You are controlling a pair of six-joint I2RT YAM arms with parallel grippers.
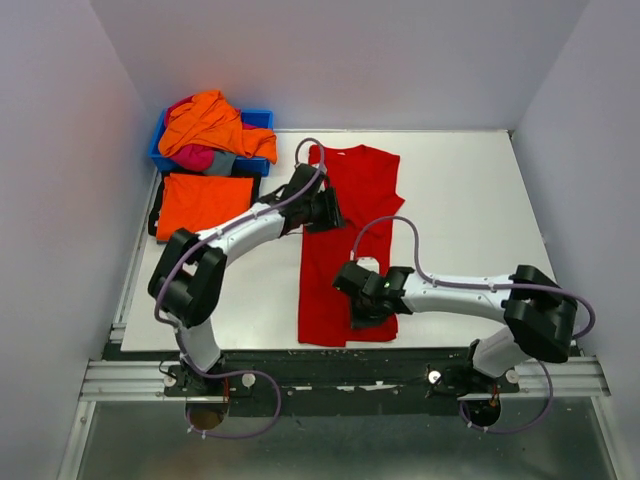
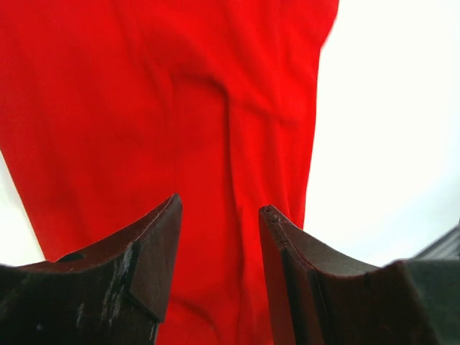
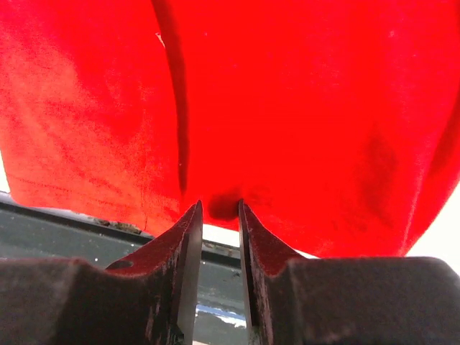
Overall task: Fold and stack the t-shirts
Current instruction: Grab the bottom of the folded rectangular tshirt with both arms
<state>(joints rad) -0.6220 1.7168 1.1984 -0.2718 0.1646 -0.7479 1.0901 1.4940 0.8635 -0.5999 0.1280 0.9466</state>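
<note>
Red t-shirt [image 1: 325, 290] is lying mid-table [image 1: 470, 200] as a narrow lengthwise strip, with the right gripper [image 3: 219, 208] closing just above its near hem, not yet holding it, probably to carry it toward the collar, and the left gripper [image 2: 221, 204] hovering over the far part, jaws apart and gripping nothing.

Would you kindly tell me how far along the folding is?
Done: one orange shirt lies folded by the bin. In hand: the red shirt, a long strip, its hem not yet pinched by the right gripper, left gripper open above. Left: finishing and stacking it, then the bin shirts.
</note>
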